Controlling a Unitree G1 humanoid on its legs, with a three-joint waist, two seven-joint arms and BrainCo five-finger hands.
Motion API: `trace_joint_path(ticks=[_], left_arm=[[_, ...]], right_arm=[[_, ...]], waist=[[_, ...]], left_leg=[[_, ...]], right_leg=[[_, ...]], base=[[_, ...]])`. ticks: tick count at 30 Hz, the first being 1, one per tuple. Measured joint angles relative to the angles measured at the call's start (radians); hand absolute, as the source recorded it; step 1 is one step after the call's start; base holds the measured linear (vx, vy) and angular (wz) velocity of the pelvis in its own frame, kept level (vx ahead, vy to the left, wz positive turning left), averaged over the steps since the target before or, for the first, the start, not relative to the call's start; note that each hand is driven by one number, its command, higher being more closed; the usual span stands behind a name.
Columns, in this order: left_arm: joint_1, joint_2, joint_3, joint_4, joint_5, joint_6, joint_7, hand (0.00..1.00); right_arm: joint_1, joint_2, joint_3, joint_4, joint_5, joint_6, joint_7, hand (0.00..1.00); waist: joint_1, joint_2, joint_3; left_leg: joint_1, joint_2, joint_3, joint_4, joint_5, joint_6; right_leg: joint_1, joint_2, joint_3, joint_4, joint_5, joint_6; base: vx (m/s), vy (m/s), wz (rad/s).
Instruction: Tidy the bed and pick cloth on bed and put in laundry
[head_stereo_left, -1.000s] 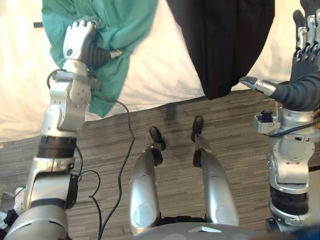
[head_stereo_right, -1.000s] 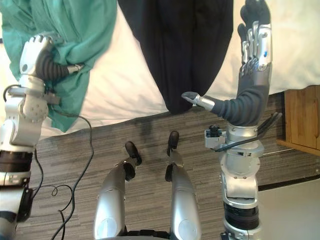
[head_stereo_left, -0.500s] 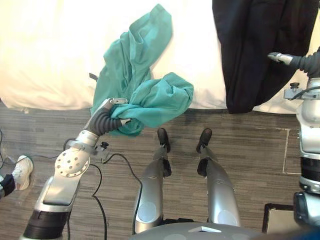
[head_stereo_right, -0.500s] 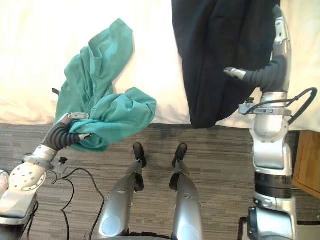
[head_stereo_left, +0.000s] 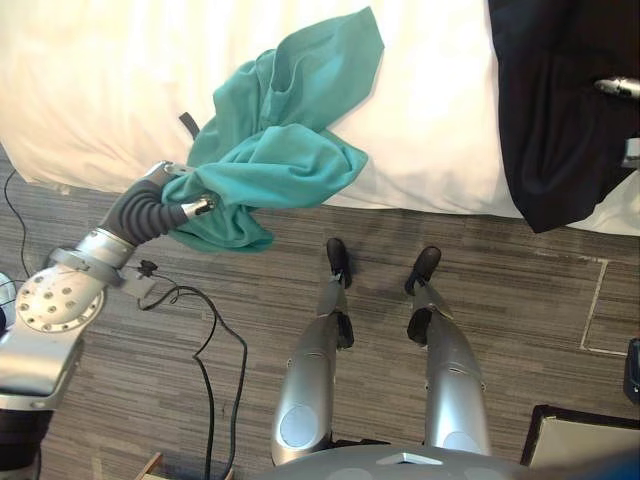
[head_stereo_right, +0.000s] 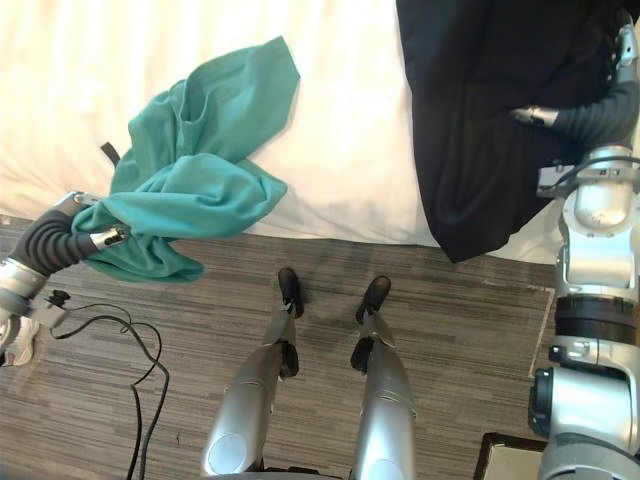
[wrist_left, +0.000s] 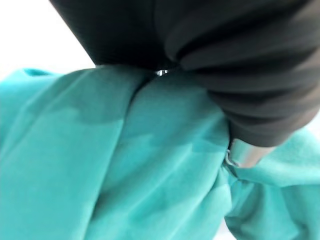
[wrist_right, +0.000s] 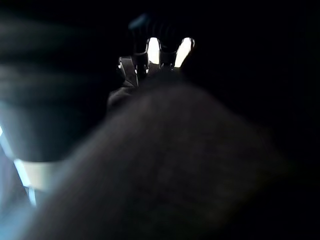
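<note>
**Teal cloth half off the bed, left hand buried in it**

The teal cloth (head_stereo_left: 290, 150) lies crumpled at the near edge of the bed (head_stereo_left: 100, 90). Its upper part is spread on the white sheet, and its lower folds hang over the edge toward the floor (head_stereo_left: 250, 320). The left hand (head_stereo_left: 150, 212) is pushed into this lower bunch. The cloth wraps over it, but the hand is partly closed and really has a hold.

The black garment (head_stereo_right: 480, 100) lies well apart from the teal one, toward the robot's right, also hanging over the edge. The right hand (head_stereo_right: 595, 115) rests on it with the thumb standing out to the side. Its fingers (head_stereo_right: 627, 45) look stretched, not curled, so it appears to hold nothing.

I judge both pieces to be light, soft and without any stiffness. They will fold, sag and stretch out long when lifted, and nothing in them can break. The teal cloth looks thin and smooth, so a single layer may slide out of the hand. It is better to gather several folds together in the thick bunch at the bed edge, where the cloth is already piled.

The black garment seems larger and a little heavier. I would take it near the middle of its width, so that the free ends hang shorter and do not drag on the floor on the way to the laundry.
</note>
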Motion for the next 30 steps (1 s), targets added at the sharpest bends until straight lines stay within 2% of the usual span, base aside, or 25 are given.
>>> trace_joint_path(ticks=[1,2,3,4,6,12,17,19,25,26,28,30], left_arm=[[-0.012,0.012,-0.009,0.014,-0.005,0.001,-0.007,1.00],[-0.017,-0.025,-0.008,0.067,-0.013,-0.010,-0.017,1.00],[-0.032,-0.097,-0.024,0.165,-0.031,-0.020,-0.019,1.00],[-0.041,-0.134,-0.045,0.210,-0.013,-0.022,-0.005,1.00],[-0.040,-0.214,-0.141,0.340,0.089,0.004,0.034,1.00],[-0.033,-0.345,-0.280,0.361,0.130,0.017,0.054,1.00],[-0.063,-0.391,-0.295,0.395,0.197,0.017,0.065,1.00],[-0.094,-0.398,-0.314,0.437,0.232,0.020,0.092,1.00],[-0.149,-0.451,-0.331,0.490,0.249,0.025,0.117,1.00],[-0.152,-0.458,-0.331,0.493,0.253,0.025,0.126,1.00],[-0.163,-0.475,-0.332,0.514,0.269,0.025,0.133,1.00],[-0.173,-0.494,-0.332,0.532,0.286,0.025,0.146,1.00]], right_arm=[[-0.006,0.001,0.003,0.002,0.004,-0.001,0.000,0.00],[-0.035,0.028,0.011,0.022,0.011,-0.001,0.000,0.00],[-0.058,0.060,0.017,0.035,0.028,-0.001,-0.001,0.00],[-0.063,0.068,0.019,0.040,0.033,0.000,-0.005,0.00],[-0.079,0.076,0.043,0.068,0.057,-0.001,-0.022,0.00],[-0.152,0.114,0.086,0.132,0.219,-0.005,-0.048,0.00],[-0.157,0.136,0.116,0.130,0.261,-0.004,-0.057,0.00],[-0.157,0.149,0.116,0.131,0.261,-0.001,-0.062,0.00],[-0.201,0.181,0.160,0.139,0.235,0.009,-0.065,0.00],[-0.206,0.184,0.162,0.142,0.215,0.009,-0.065,1.00],[-0.227,0.184,0.186,0.161,0.161,0.008,-0.068,1.00],[-0.229,0.181,0.200,0.167,0.033,0.008,-0.076,1.00]], waist=[[-0.001,0.005,-0.004],[-0.011,0.013,-0.014],[-0.014,0.025,-0.029],[-0.013,0.031,-0.036],[-0.010,0.041,-0.044],[-0.010,0.039,-0.045],[-0.011,0.039,-0.048],[-0.013,0.039,-0.053],[-0.011,0.039,-0.055],[-0.011,0.039,-0.055],[-0.011,0.039,-0.055],[-0.012,0.038,-0.070]], left_leg=[[0.001,0.000,-0.001,-0.006,0.003,-0.004],[0.003,0.000,-0.003,-0.007,0.005,-0.005],[0.008,-0.001,-0.001,-0.007,0.006,-0.004],[0.011,-0.001,0.001,-0.007,0.006,-0.004],[0.026,0.001,-0.004,-0.008,0.017,0.000],[0.035,0.012,-0.015,-0.018,0.026,-0.019],[0.042,0.016,-0.020,-0.019,0.036,-0.020],[0.042,0.018,-0.037,-0.019,0.041,-0.018],[0.029,0.016,-0.062,-0.016,0.050,-0.019],[0.026,0.017,-0.065,-0.016,0.052,-0.018],[0.018,0.017,-0.068,-0.016,0.054,-0.018],[-0.002,0.019,-0.076,-0.019,0.058,-0.022]], right_leg=[[0.000,0.000,0.000,0.001,0.000,0.000],[0.000,-0.001,0.000,0.003,0.000,0.000],[0.001,-0.001,0.003,0.006,0.000,0.000],[0.001,-0.002,0.004,0.011,-0.004,-0.001],[0.000,-0.007,0.004,0.051,-0.030,-0.009],[-0.009,-0.010,-0.007,0.105,-0.059,-0.017],[-0.003,-0.010,-0.015,0.115,-0.059,-0.019],[0.007,-0.010,-0.029,0.115,-0.061,-0.021],[0.003,-0.013,-0.042,0.122,-0.066,-0.022],[0.000,-0.013,-0.045,0.125,-0.067,-0.023],[-0.009,-0.015,-0.048,0.133,-0.070,-0.027],[-0.030,-0.015,-0.051,0.142,-0.074,-0.031]], base=[[0.00,0.020,0.03],[0.00,0.000,0.00],[0.03,0.019,-0.05],[0.04,0.014,-0.05],[0.04,-0.008,0.05],[-0.01,-0.039,0.08],[-0.01,-0.021,0.02],[0.02,-0.023,0.14],[0.02,-0.017,0.10],[0.02,-0.025,0.13],[0.01,-0.028,0.04],[0.01,-0.032,0.03]])
